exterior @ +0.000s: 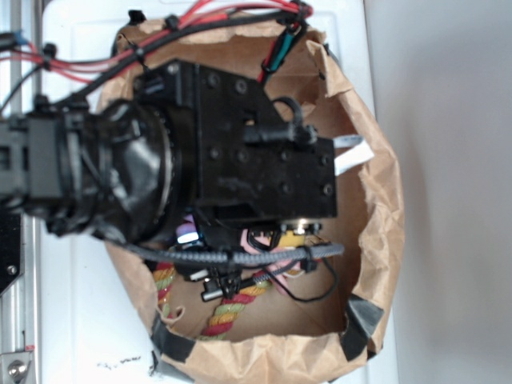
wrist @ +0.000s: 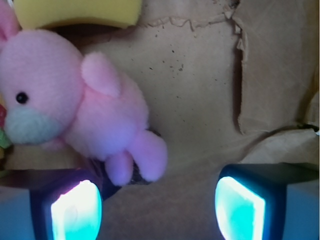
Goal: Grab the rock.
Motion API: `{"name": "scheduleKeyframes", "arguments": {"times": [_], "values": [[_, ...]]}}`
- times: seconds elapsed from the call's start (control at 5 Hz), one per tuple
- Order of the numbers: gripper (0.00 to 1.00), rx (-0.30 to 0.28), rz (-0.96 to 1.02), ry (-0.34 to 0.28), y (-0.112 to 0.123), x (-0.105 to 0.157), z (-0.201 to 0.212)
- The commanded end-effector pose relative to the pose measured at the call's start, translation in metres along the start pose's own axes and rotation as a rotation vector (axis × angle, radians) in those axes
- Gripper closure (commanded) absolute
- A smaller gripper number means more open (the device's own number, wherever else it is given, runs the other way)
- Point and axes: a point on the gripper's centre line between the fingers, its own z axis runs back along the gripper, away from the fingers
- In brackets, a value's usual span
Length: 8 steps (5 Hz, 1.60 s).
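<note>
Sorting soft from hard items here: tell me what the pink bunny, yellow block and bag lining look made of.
Pink bunny: plush fabric, fuzzy matte nap. Yellow block: probably sponge foam, with a dull surface and rounded edge. Bag lining: brown paper, matte, with creases and torn edges.

Rock (wrist: 137,172) seemingly mostly hidden under bunny (wrist: 75,110).

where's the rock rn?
Mostly hidden. Wrist view: only a dark sliver of the rock shows under the pink plush bunny, lower left, just beyond the open gripper; exterior view doesn't show it.
</note>
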Motion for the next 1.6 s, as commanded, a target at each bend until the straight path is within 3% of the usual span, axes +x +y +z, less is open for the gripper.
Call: {"name": "scheduleKeyframes", "arguments": {"times": [0.0,0.2,0.4,0.6,0.8,1.0,1.2,1.4], "values": [[0.00,-0.179,-0.047,-0.185,-0.005,0.002,0.009],[0.00,-0.218,-0.037,-0.251,-0.008,0.005,0.005],[0.00,-0.209,-0.034,-0.240,-0.008,0.008,-0.001],[0.00,-0.164,-0.039,-0.181,-0.012,0.013,-0.015],[0.00,-0.094,-0.075,-0.168,-0.016,0.018,-0.029],[0.00,-0.047,-0.115,-0.200,-0.014,0.020,-0.029],[0.00,0.003,-0.150,-0.233,-0.012,-0.028,-0.050],[0.00,0.027,-0.159,-0.257,-0.010,-0.058,-0.057]]}}
